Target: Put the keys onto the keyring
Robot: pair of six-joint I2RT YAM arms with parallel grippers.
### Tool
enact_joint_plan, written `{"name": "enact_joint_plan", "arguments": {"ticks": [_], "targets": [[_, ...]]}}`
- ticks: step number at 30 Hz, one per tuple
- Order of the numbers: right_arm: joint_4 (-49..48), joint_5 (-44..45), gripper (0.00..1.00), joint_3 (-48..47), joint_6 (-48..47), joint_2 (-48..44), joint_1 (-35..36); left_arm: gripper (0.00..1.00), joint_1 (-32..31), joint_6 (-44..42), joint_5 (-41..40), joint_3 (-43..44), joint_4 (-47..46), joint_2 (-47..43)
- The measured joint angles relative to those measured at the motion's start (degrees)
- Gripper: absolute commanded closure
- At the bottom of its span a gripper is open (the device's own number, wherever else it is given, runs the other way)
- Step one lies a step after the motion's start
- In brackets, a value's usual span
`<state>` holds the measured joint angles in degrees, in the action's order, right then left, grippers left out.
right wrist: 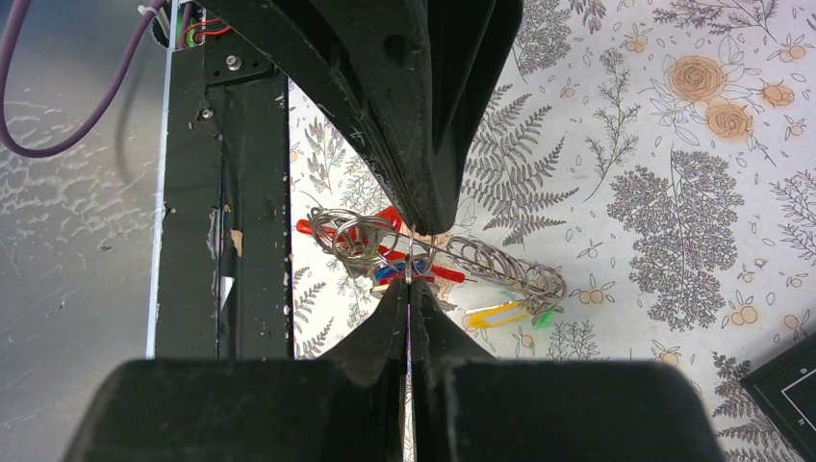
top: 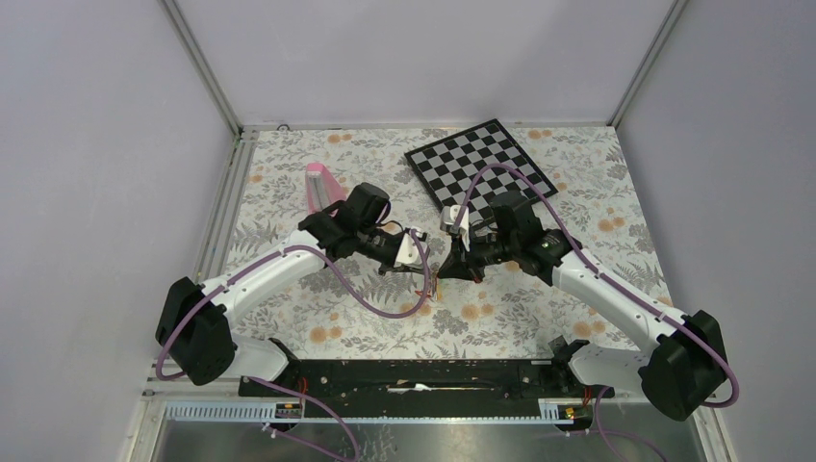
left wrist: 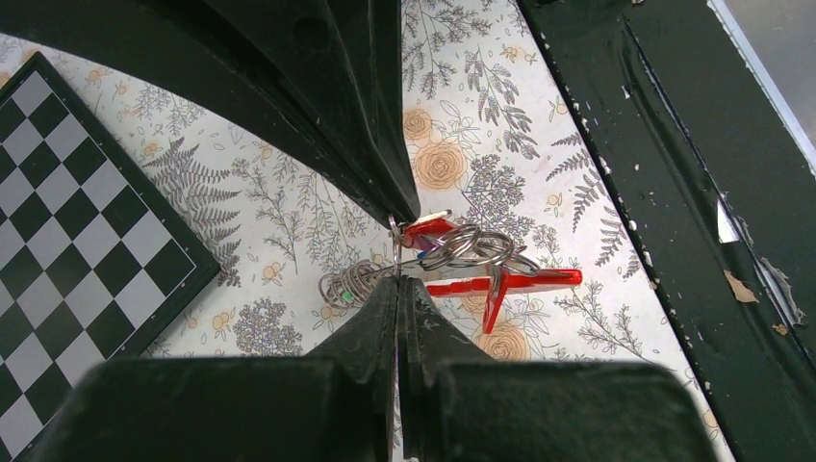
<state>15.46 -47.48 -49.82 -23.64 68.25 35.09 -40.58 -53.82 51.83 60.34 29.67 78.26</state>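
You have nothing to read here: no lettering, label, brand mark or number can be made out on any surface in the three views.

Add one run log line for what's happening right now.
left fingers: shut on key bundle | right fingers: shut on key bundle | bundle: rings and coloured tags, between both arms over table

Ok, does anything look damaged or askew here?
The black rail along the near edge of the table has chipped, flaking paint. The checkerboard lies turned at an angle to that edge. Nothing else stands out.
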Motion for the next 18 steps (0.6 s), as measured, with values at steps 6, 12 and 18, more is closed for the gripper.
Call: {"name": "enact_joint_plan", "arguments": {"ticks": [6,12,18], "targets": [[0.0,-0.1,1.0,0.0,0.0,0.2,0.0,1.0,0.0,0.4,0.0,0.0,-0.4,0.0],[0.0,0.4,1.0,0.0,0.0,0.2,0.0,1.0,0.0,0.5,0.0,-0.1,-0.8,0.0],[0.0,0.5,1.0,0.0,0.0,0.2,0.0,1.0,0.0,0.5,0.0,-0.5,-1.1,0.0]]}}
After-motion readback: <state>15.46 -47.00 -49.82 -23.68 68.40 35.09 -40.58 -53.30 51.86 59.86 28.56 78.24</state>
